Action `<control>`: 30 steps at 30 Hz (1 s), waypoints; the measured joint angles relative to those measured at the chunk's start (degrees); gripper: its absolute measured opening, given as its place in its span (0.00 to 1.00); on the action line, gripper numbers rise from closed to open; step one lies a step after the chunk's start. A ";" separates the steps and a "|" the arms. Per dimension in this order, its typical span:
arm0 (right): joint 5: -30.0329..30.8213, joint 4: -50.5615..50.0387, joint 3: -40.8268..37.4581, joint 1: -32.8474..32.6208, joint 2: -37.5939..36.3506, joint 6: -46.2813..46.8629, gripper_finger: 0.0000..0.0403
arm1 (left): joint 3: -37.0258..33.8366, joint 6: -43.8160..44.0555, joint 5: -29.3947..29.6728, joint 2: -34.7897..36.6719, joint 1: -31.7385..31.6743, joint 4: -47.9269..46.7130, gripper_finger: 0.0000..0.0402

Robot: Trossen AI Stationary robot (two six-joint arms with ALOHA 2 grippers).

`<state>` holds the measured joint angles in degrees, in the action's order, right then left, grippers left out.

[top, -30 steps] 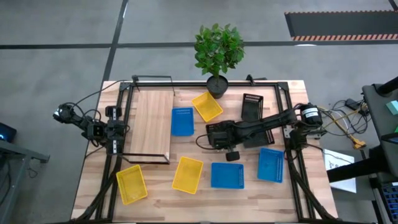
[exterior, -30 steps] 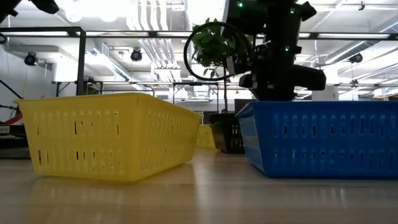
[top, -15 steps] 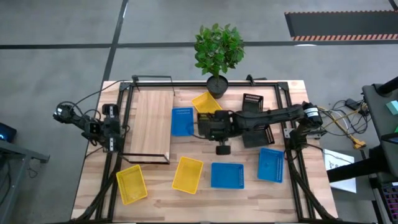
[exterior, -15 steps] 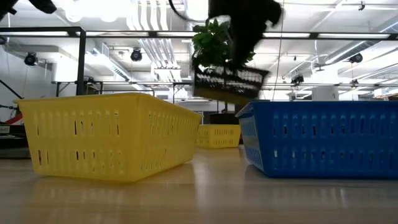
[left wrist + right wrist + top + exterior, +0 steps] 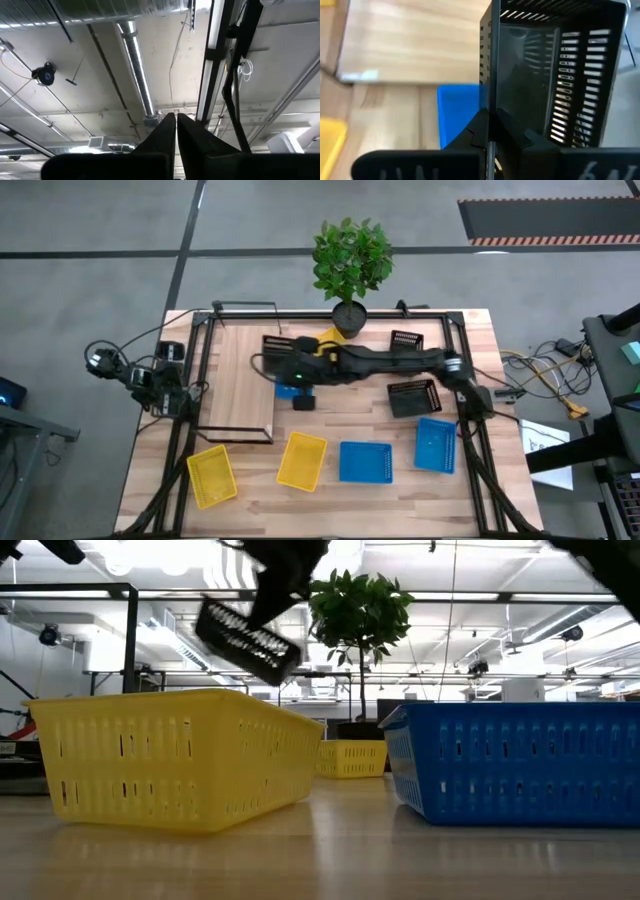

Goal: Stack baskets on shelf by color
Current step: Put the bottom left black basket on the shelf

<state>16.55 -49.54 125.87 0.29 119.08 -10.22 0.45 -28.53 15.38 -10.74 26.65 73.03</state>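
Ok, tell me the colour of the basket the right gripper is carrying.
Black; the basket clamped in the right gripper shows best in the right wrist view.

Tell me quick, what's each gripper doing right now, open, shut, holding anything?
Left gripper: shut, empty, pointing up at the ceiling.
Right gripper: shut on the wall of a black basket, carried in the air near the shelf.

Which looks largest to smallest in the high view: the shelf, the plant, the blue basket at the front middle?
1. the shelf, clearly largest.
2. the plant.
3. the blue basket.
The plant stands taller, so nearer the overhead camera; its lead over the basket is unsure.
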 joint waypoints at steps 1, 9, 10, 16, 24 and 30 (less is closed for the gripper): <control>-0.03 -0.09 2.64 0.46 1.93 -0.58 0.03 | 0.00 0.54 0.00 0.00 -0.02 0.00 0.00; -0.48 8.17 5.77 4.93 7.44 -1.32 0.03 | -0.02 1.26 0.02 0.02 0.00 0.04 0.00; -0.54 8.76 5.70 5.46 7.44 -1.35 0.03 | -0.04 1.26 0.04 0.07 0.00 -0.04 0.00; -5.33 15.02 4.47 8.30 9.27 -1.81 0.03 | -0.04 1.22 0.00 0.15 0.00 0.09 0.00; -6.52 27.93 4.47 9.88 14.97 -4.18 0.03 | -0.09 1.19 -0.03 0.20 0.00 0.02 0.00; -6.52 32.57 4.67 10.15 18.00 -4.34 0.03 | 0.00 1.15 -0.06 0.28 -0.01 0.02 0.00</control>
<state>10.02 -16.97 130.54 10.45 137.08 -14.57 0.45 -27.38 15.32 -10.46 26.65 73.06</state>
